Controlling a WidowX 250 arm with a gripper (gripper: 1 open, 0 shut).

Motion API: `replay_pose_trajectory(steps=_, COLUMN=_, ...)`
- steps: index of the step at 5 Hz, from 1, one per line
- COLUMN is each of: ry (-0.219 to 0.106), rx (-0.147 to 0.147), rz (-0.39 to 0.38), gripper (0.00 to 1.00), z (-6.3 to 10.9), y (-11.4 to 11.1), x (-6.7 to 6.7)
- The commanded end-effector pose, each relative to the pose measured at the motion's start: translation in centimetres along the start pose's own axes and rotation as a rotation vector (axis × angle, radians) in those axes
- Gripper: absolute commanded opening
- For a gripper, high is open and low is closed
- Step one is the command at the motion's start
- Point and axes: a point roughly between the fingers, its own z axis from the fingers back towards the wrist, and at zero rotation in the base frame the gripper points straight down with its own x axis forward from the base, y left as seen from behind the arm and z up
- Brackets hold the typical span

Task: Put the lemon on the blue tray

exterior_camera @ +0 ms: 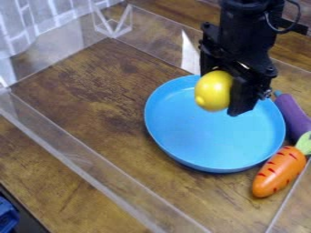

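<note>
The lemon (213,91) is a bright-yellow oval held in the air by my black gripper (226,94), which is shut on it and points straight down. It hangs above the far part of the blue tray (195,136), a large round shallow dish resting on the wooden table. The lemon does not touch the tray. The gripper's body hides part of the tray's far rim.
An orange toy carrot (278,172) lies at the tray's right edge, with a purple toy (293,115) and a green piece (305,141) behind it. Clear acrylic walls (73,146) fence the wooden table (85,91) on the left and front.
</note>
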Motion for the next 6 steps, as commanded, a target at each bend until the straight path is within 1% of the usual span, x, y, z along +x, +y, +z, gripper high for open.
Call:
replay_pose_trajectory(steps=1, ry=-0.031, rx=0.004, rz=0.022, gripper=0.0, z=0.7, y=-0.4, x=-0.2)
replay_pose_trajectory(steps=2, ry=-0.023, rx=0.003, rz=0.058, gripper=0.0, z=-0.1, y=-0.4, x=-0.5)
replay_pose_trajectory(steps=3, ry=-0.026, rx=0.005, rz=0.106, gripper=0.0, z=-1.3, y=0.4, x=-0.9)
replay_pose_trajectory(steps=4, ry=-0.033, rx=0.015, rz=0.163, gripper=0.0, z=-2.0, y=1.5, x=-1.1)
replay_pose_trajectory(steps=5, ry=-0.047, rx=0.015, rz=0.183, gripper=0.0, z=-2.7, y=1.7, x=-1.0)
replay_pose_trajectory(steps=6, ry=-0.069, rx=0.021, rz=0.209, gripper=0.0, z=-3.3, y=1.7, x=-0.8)
